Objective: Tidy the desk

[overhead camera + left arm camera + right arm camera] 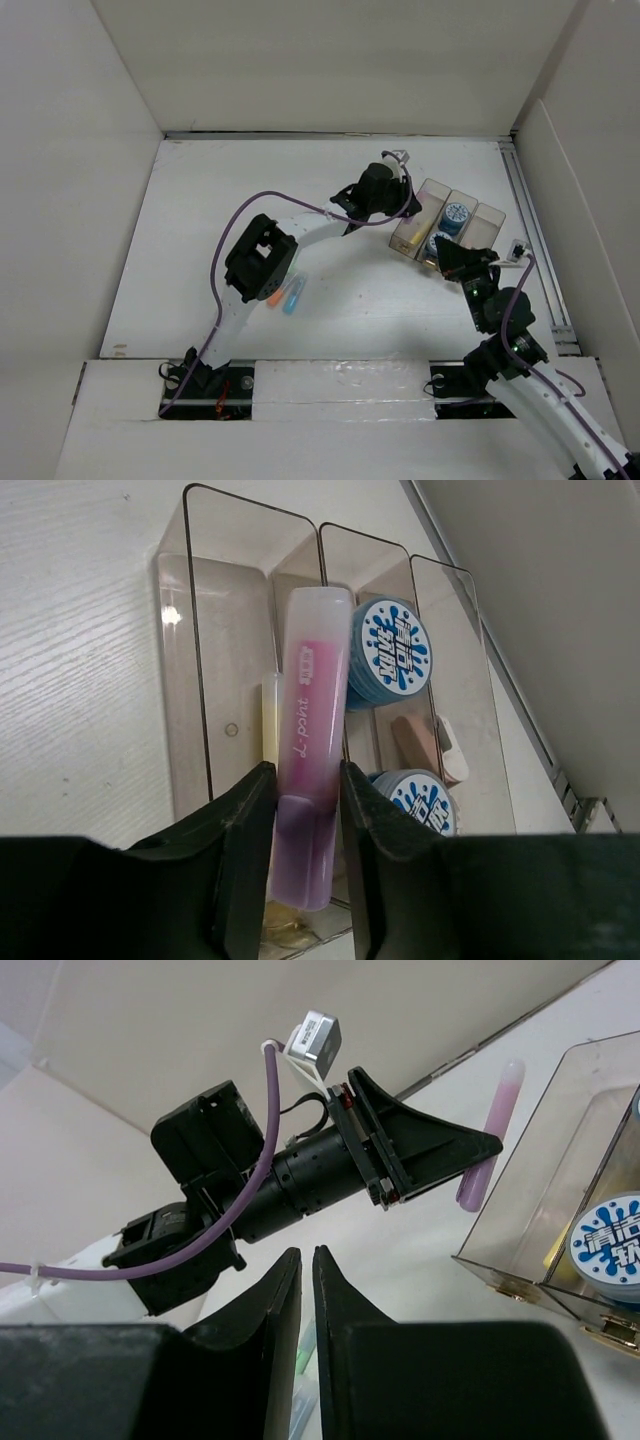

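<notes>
Nearest, on the right: right gripper [305, 1258] idle, jaws nearly touching, holding nothing. Mid white flat desk [190, 220]: orange marker [275, 296] and blue marker [293, 297] lying loose. Farther right: left gripper [305, 780] clamped on translucent pink plastic highlighter [315, 710] above smoky clear three-compartment tray [195, 630]. Centre over left compartment beside yellow pen [269, 720], lower, then release.

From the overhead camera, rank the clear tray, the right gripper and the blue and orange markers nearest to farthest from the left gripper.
From the left gripper, holding a pink highlighter:
1. Clear tray, just to its right.
2. Right gripper, at the tray's near end.
3. Blue marker and orange marker, side by side near the left elbow; too close to call.
</notes>
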`<state>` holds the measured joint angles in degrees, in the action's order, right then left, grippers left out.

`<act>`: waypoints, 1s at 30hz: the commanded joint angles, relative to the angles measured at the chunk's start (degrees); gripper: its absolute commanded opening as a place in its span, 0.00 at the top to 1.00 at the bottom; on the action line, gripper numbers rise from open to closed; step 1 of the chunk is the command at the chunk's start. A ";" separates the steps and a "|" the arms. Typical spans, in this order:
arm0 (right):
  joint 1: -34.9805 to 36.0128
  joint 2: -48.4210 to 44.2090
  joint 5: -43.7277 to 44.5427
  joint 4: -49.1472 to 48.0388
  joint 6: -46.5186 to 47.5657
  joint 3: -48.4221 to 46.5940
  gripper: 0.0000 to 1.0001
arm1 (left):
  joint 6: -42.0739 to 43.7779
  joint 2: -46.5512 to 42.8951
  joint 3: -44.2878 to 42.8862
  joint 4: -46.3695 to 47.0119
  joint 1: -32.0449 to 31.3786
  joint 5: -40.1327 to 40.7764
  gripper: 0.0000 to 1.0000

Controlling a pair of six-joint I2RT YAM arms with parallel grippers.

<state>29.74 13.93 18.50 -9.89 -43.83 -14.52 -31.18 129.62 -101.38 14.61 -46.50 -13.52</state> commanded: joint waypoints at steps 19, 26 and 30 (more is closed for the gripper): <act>0.59 4.52 -2.15 -6.10 0.33 -1.12 0.96 | 2.53 -23.69 25.59 6.48 4.47 11.92 0.61; 0.59 9.87 -5.40 -9.00 -0.02 -1.47 1.00 | 1.47 -41.00 52.39 6.04 13.35 16.77 0.57; 0.59 12.33 -6.29 -10.76 -0.11 -1.39 0.88 | 2.44 -44.19 57.43 3.06 14.42 20.72 0.53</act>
<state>29.74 25.08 13.47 -15.46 -43.86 -14.52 -29.78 87.81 -46.41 19.22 -31.27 3.88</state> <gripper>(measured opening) 0.107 0.463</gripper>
